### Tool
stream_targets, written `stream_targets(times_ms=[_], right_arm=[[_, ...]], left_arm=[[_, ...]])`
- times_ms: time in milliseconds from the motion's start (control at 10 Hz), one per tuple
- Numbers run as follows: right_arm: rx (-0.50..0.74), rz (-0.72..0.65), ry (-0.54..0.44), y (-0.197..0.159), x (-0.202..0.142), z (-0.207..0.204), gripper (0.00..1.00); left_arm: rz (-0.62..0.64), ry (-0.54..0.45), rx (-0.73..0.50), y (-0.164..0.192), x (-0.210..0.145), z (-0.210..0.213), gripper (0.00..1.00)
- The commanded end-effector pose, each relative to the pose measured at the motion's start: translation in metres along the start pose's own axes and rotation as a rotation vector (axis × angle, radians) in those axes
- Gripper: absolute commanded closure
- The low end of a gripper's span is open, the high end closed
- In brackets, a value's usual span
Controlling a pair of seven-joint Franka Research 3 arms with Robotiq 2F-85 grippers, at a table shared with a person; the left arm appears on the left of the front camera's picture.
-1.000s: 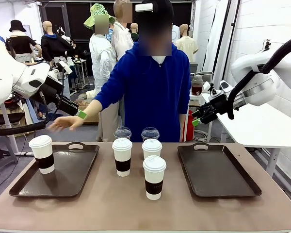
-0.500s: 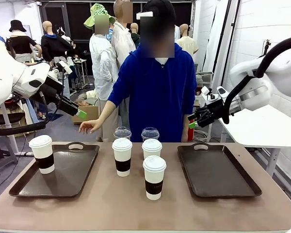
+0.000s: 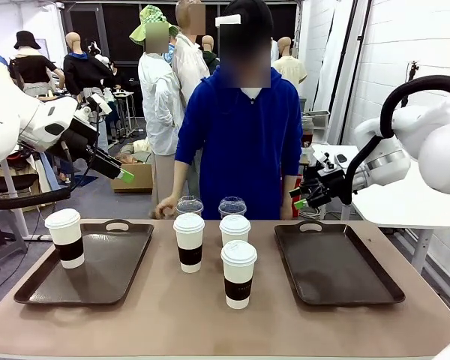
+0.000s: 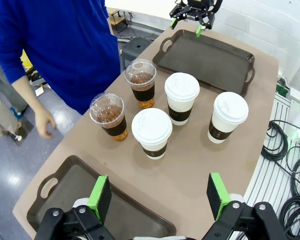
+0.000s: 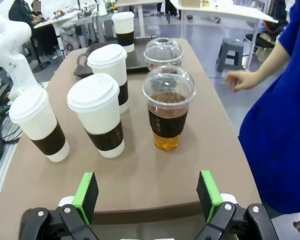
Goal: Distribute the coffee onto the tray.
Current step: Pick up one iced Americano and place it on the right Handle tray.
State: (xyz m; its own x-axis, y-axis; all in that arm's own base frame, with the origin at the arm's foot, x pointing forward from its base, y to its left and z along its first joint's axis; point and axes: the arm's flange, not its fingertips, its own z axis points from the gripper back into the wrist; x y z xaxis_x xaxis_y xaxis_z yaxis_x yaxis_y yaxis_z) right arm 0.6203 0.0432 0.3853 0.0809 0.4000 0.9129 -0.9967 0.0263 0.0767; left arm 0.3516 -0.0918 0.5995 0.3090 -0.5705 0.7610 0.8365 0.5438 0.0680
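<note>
Take the brown table (image 3: 165, 315) as a clock face, its near edge at 6 and the person across it at 12. It stands in a bright workshop with a grey floor, a white wall off towards 3 and a white side table (image 3: 405, 195) below that wall. Closest, just short of the centre, is the nearest white cup (image 3: 238, 274), upright with its lid on top and its long axis vertical, as with every cup here. Behind it, towards 11, stands the second white cup (image 3: 189, 241), and towards 12 the third white cup (image 3: 235, 229), all near each other yet apart. At 9 lies the left tray (image 3: 97, 281), its long axis running 6 to 12, with the fourth white cup (image 3: 64, 238) upright by its outer edge. At 3 lies the right tray (image 3: 337, 270), set the same way. At the far edge stand the left dome-lidded cup (image 3: 189, 205) and the right dome-lidded cup (image 3: 232, 206), with brown drink inside. The person (image 3: 240, 142) in blue stands just beyond them, one hand (image 3: 163, 211) hanging near the left one. The left gripper (image 3: 124, 176) hangs above 10 and the right gripper (image 3: 304, 201) above 2, both with jaws wide apart.
</note>
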Motion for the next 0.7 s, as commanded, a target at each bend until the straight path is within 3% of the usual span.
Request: stream_targets(times_ms=[0,600], right_arm=[[-0.020,-0.001,-0.072,-0.021,-0.014,-0.008,0.00],[0.058,-0.079,-0.167,-0.047,-0.077,-0.041,0.00]], left_arm=[[0.001,-0.001,-0.008,0.001,-0.001,0.000,0.00],[0.001,-0.001,-0.008,0.001,-0.001,0.000,0.00]])
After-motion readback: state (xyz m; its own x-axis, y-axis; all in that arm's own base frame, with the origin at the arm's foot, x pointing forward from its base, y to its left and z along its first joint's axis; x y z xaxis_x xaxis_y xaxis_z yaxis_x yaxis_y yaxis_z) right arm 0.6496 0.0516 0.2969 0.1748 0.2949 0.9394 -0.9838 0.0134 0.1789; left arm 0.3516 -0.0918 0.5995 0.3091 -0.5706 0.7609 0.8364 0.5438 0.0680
